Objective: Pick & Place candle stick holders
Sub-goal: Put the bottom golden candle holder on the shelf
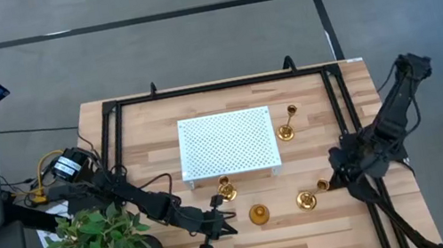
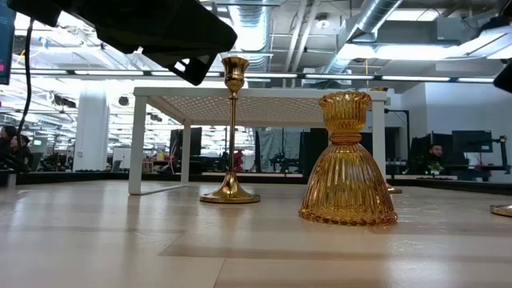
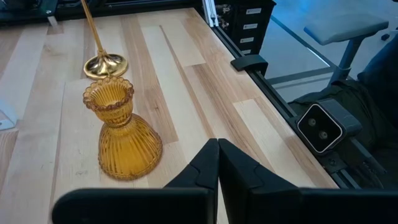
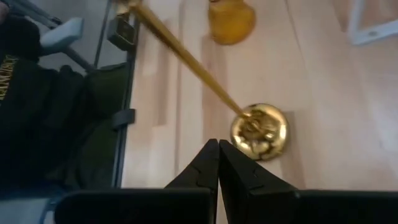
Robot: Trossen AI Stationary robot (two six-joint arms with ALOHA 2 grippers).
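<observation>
Left tool: fingers pressed together, empty, near amber ribbed holder.
Right tool: closed, empty, beside tall gold holder on bench.

Bright, even overhead light; ceiling strips visible in low view. Soft short shadows on tabletop. Glints on ribbed amber holder. Right wrist view soft, slightly blurred; foreground jaws dark.
</observation>
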